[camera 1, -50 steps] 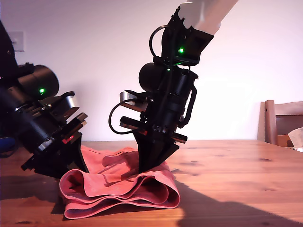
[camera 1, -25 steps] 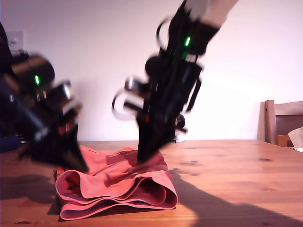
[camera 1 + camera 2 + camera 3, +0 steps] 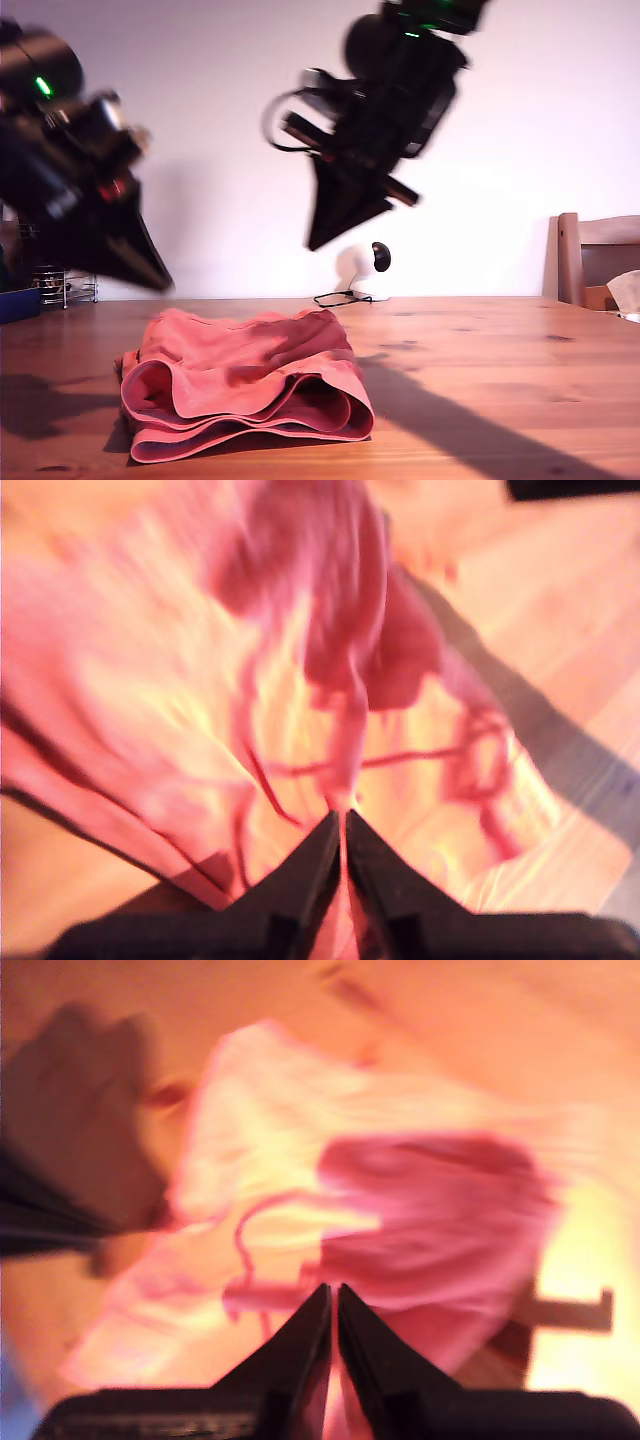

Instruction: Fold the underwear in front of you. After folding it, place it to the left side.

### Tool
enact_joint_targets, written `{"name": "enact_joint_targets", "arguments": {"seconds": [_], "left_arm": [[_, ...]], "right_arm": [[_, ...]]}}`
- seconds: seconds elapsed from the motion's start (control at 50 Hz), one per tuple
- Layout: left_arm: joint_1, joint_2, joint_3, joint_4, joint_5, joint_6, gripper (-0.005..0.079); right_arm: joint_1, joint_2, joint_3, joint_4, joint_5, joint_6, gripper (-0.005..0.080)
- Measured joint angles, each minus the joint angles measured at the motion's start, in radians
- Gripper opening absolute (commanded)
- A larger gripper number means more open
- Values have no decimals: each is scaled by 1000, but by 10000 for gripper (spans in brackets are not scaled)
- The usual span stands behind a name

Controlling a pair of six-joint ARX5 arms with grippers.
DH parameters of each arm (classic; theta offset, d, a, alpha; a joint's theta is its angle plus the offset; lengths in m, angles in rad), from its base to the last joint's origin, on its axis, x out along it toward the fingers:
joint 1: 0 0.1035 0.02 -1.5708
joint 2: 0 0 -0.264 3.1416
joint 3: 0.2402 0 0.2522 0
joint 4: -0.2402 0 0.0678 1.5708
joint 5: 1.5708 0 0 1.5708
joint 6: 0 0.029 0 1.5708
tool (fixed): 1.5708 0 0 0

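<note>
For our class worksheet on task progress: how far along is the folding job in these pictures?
Done: the underwear lies folded in layers on the table. In hand: nothing; my first gripper and my second gripper are both shut and empty, up above the cloth. Left: nothing.

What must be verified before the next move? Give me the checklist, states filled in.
1. My first gripper free of cloth: ok, jaws together, nothing held.
2. My second gripper free of cloth: ok, likewise.
3. Both arms above the underwear, not touching it: ok.
4. Underwear folded: ok, layered, though the edges gape.
5. Underwear wholly on the table: ok.
6. Which arm is first in the exterior view: cannot tell, the wrist views are blurred.
</note>
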Motion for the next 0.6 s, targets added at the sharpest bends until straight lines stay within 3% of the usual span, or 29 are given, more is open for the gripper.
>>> {"name": "enact_joint_targets", "arguments": {"seconds": [0.2, 0.48, 0.6], "left_arm": [[26, -97, -71, 41, 32, -10, -21], [26, -231, -222, 59, 43, -151, -8], [30, -280, -252, 59, 52, -237, 76]], "right_arm": [[-19, -167, -218, 190, 9, 49, -11], [-11, -328, -489, 356, 6, 161, -11], [-11, -338, -557, 372, 1, 207, -10]]}}
